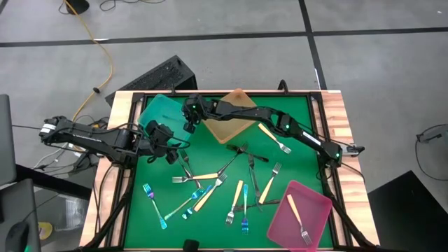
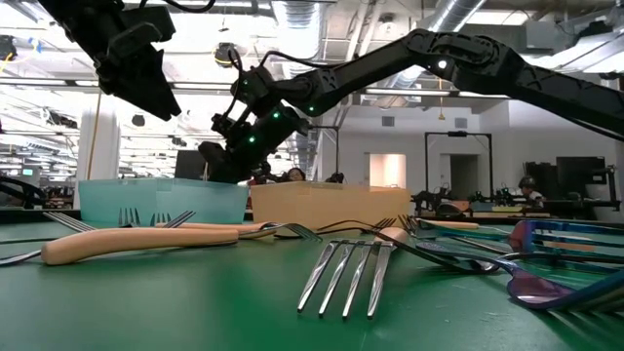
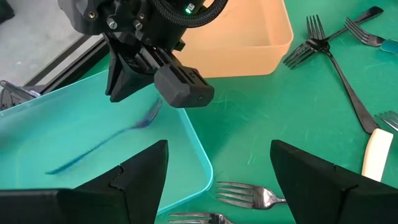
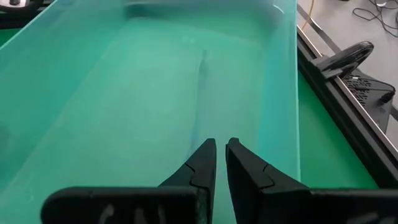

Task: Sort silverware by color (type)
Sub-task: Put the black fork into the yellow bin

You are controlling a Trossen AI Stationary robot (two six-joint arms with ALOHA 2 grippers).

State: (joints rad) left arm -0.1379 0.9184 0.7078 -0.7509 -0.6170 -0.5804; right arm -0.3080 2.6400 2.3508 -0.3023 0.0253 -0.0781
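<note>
The silverware point(image 1: 231, 189) is lying scattered on the green mat beyond the left gripper point(image 1: 170, 150), which is hovering wide open beside the teal tray point(image 1: 157, 112) in the high view, while the right gripper point(image 1: 190, 117) is reaching over that tray. In the left wrist view a blue fork point(image 3: 102, 143) is blurring beneath it, apparently dropping inside. In the right wrist view its fingers point(image 4: 202, 165) are standing barely parted, holding nothing; these thin, stiff, slippery pieces are probably best pinched mid-handle.

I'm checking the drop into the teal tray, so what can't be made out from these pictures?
- Blue fork in the teal tray: motion-blurred in the left wrist view, so lying or falling is unclear.
- Same fork, high view: can't be made out.
- Pink tray: corner cut off by the high view's bottom edge.
</note>
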